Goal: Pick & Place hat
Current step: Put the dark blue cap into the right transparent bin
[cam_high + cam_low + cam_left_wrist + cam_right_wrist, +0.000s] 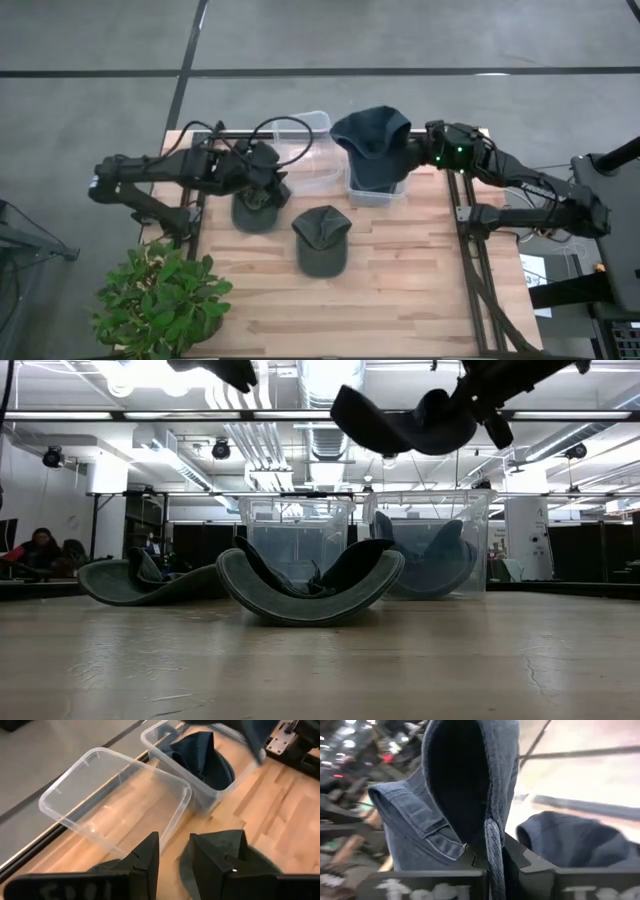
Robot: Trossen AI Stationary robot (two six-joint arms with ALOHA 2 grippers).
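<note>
A green hat [321, 240] is lying nearest on the wooden table [400, 290], upside down and rocking on its curved brim in the low view. A second green hat [254, 212] is lying to its left, a little farther back.

The right gripper [412, 150] is holding a blue hat [372, 135] up in the air, its two fingers pinching the cloth between them. This blue hat is hanging right above the right clear bin [377, 190], at the far side of the table. Another blue hat [202, 760] is already sitting inside that bin.

The left clear bin [312, 150] is standing just beside it. The left gripper [268, 180] is hovering above the second green hat, with its fingers spread apart and gripping nothing.

A leafy plant [160, 300] is sitting at the near left corner.
</note>
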